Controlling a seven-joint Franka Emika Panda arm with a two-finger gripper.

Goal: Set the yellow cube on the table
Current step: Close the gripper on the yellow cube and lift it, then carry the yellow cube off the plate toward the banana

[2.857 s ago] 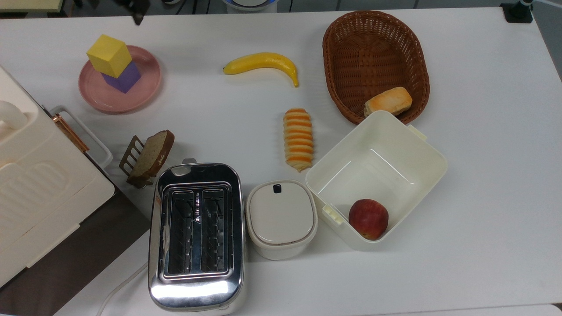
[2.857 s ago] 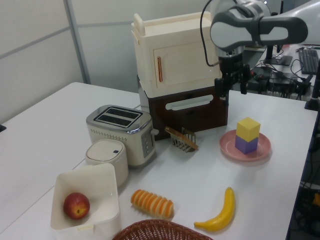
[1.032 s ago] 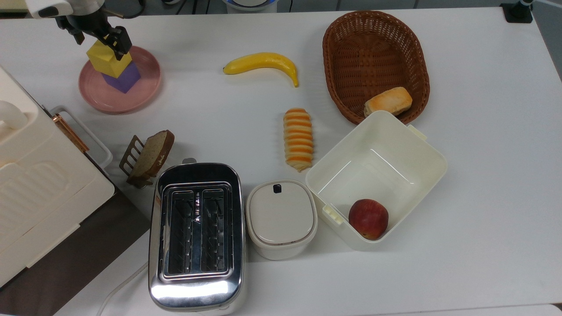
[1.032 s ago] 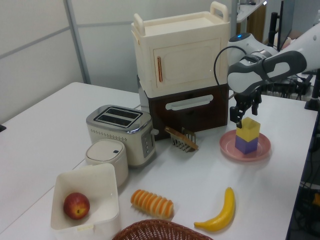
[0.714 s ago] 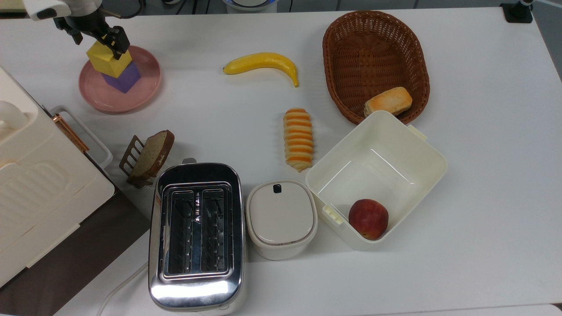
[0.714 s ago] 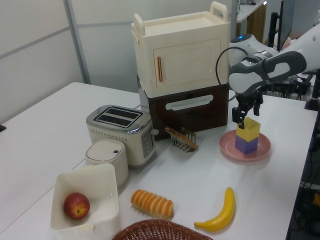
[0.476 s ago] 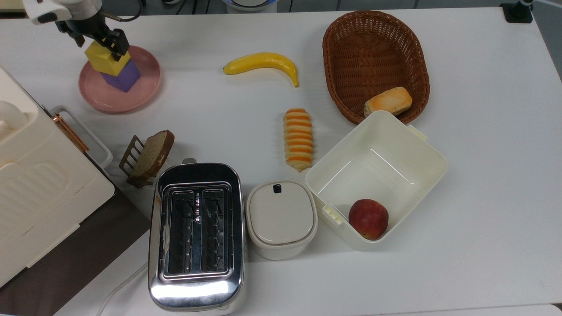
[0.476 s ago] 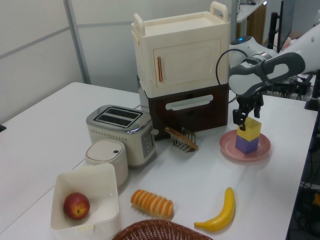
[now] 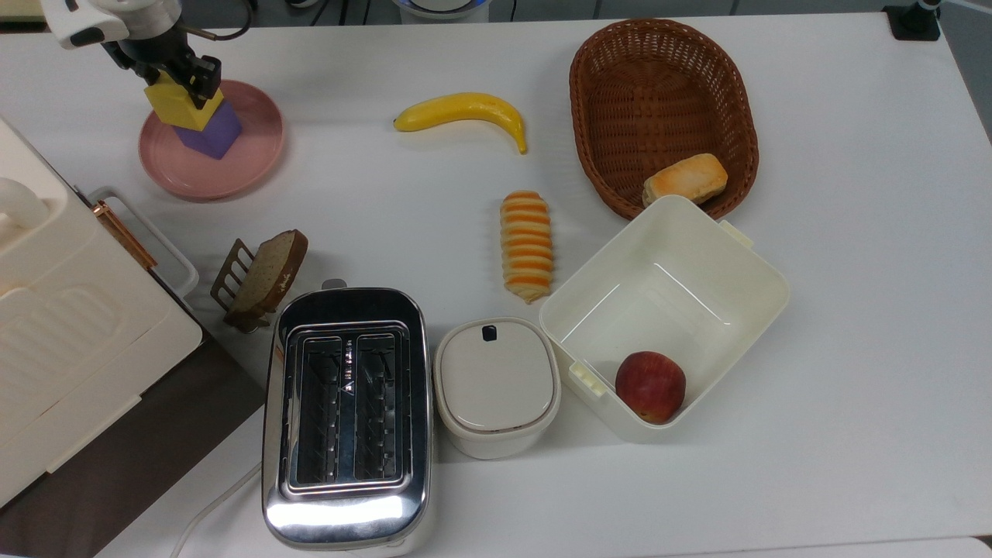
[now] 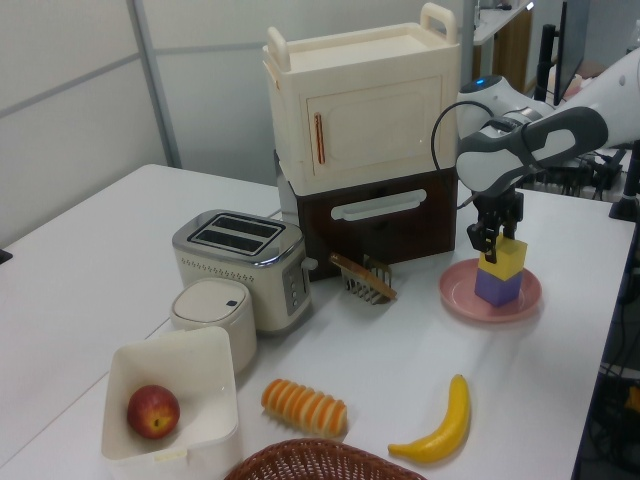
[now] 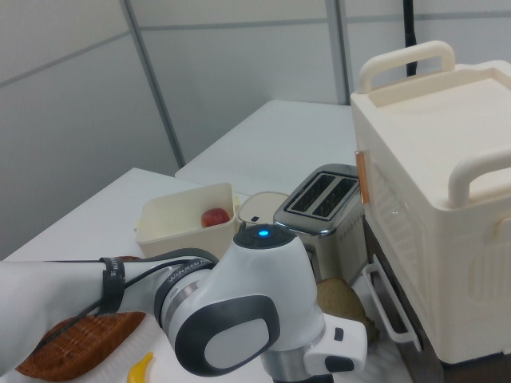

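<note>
yellow cube [image 9: 180, 102] at upper left of the top view, stacked on purple cube [image 9: 209, 132] on pink plate [image 9: 240, 167], above white surface [image 9: 852, 271]. fingers [image 9: 203, 80] straddling it; grip firmness unclear.

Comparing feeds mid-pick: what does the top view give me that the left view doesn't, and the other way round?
Top view: the bread roll in the wicker basket, and the toaster's slots from above.

Left view: the cabinet's front door and handles, and the height of the stack, with the yellow cube on the purple cube.

Both: the gripper at the yellow cube, the pink plate, banana, apple and striped bread.
</note>
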